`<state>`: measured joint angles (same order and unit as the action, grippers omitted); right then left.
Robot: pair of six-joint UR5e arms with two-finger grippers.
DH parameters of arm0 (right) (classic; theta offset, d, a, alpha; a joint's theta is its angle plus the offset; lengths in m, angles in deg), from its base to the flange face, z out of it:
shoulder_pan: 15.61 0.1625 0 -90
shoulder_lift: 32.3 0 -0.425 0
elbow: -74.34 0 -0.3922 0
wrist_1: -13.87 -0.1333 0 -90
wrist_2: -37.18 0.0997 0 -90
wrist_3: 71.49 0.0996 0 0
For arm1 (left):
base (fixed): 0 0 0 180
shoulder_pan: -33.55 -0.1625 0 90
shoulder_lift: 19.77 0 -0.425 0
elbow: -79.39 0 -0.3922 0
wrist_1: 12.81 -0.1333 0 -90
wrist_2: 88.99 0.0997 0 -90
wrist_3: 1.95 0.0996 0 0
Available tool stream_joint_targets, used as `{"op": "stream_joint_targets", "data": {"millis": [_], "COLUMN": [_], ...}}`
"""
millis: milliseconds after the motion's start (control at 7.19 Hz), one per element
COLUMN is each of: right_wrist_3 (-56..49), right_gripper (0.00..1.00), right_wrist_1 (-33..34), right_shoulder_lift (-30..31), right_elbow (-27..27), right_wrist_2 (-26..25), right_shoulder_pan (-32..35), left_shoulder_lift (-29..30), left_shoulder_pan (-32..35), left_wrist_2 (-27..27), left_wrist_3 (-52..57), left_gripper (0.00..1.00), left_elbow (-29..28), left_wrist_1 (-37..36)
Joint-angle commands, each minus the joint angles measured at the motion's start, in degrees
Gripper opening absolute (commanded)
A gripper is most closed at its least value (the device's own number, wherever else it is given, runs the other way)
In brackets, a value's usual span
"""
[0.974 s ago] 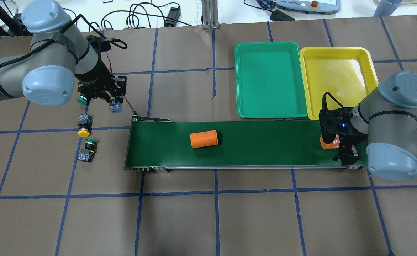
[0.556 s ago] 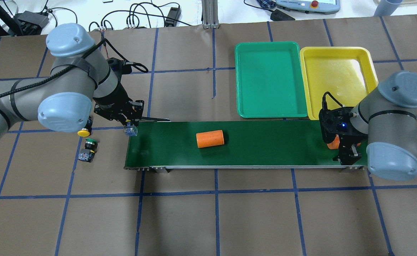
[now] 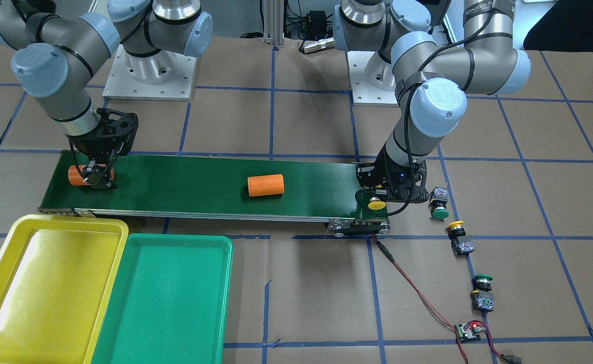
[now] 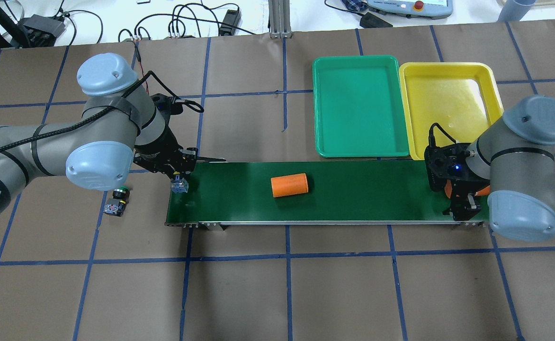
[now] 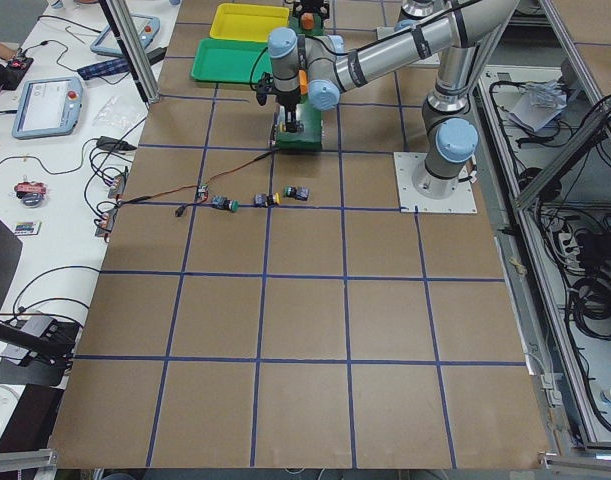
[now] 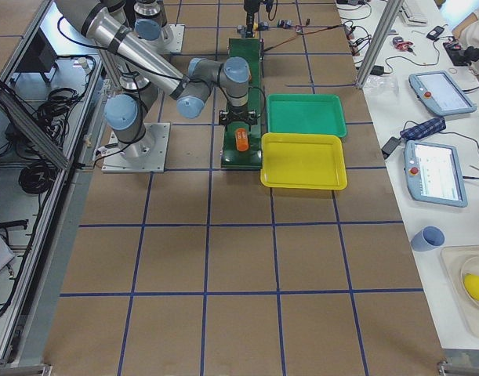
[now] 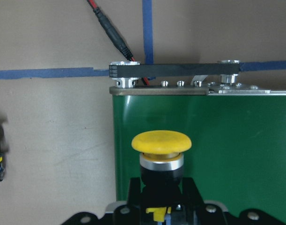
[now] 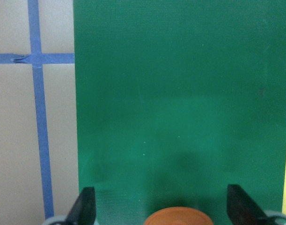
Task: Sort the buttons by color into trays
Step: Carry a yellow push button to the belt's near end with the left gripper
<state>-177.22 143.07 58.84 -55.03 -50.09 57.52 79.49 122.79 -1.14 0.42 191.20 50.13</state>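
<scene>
My left gripper (image 4: pixel 178 182) is shut on a yellow-capped button (image 7: pixel 161 142) and holds it just above the left end of the belt (image 3: pixel 376 204). Three more buttons lie in a row on the table: a green one (image 3: pixel 439 206), a yellow one (image 3: pixel 458 236) and a green one (image 3: pixel 481 290). The overhead view shows only one green button (image 4: pixel 116 201). My right gripper (image 8: pixel 162 208) stands open over the belt's right end, with an orange cylinder (image 3: pixel 76 175) between its fingers. The green tray (image 4: pixel 360 151) and the yellow tray (image 4: pixel 448 66) lie side by side beyond the belt.
A long dark-green conveyor belt (image 4: pixel 353 199) crosses the middle of the table and carries a second orange cylinder (image 4: pixel 289 184). A red wire runs from the belt's end to a small circuit board (image 3: pixel 471 331). Cables lie along the far edge.
My left arm has carried the yellow button rightwards from the table to the belt's left end. The middle orange cylinder has drifted right. The other cylinder has slid further under my right gripper.
</scene>
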Motion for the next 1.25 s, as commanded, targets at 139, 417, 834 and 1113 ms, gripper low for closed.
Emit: {"op": "stream_joint_targets", "data": {"millis": [139, 417, 834, 1113], "right_wrist_3": [0.0, 0.0, 0.0, 0.0], "right_gripper": [1.0, 1.0, 1.0, 1.0], "right_wrist_1": [0.0, 0.0, 0.0, 0.0], "right_shoulder_lift": [0.0, 0.0, 0.0, 0.0], "right_elbow": [0.0, 0.0, 0.0, 0.0], "right_wrist_2": [0.3, 0.4, 0.4, 0.4], "right_shoulder_pan": [0.0, 0.0, 0.0, 0.0], "left_shoulder_lift": [0.9, 0.4, -5.2, -4.1], "left_shoulder_pan": [1.3, 2.0, 0.7, -8.8], "left_wrist_2": [0.0, 0.3, 0.7, 1.5], "left_wrist_3": [-0.2, -0.6, 0.6, 9.8], "left_gripper": [0.66, 1.0, 1.0, 1.0], "left_elbow": [0.3, 0.4, -1.2, -3.9], "left_wrist_1": [-0.9, -0.5, 3.0, 2.8]}}
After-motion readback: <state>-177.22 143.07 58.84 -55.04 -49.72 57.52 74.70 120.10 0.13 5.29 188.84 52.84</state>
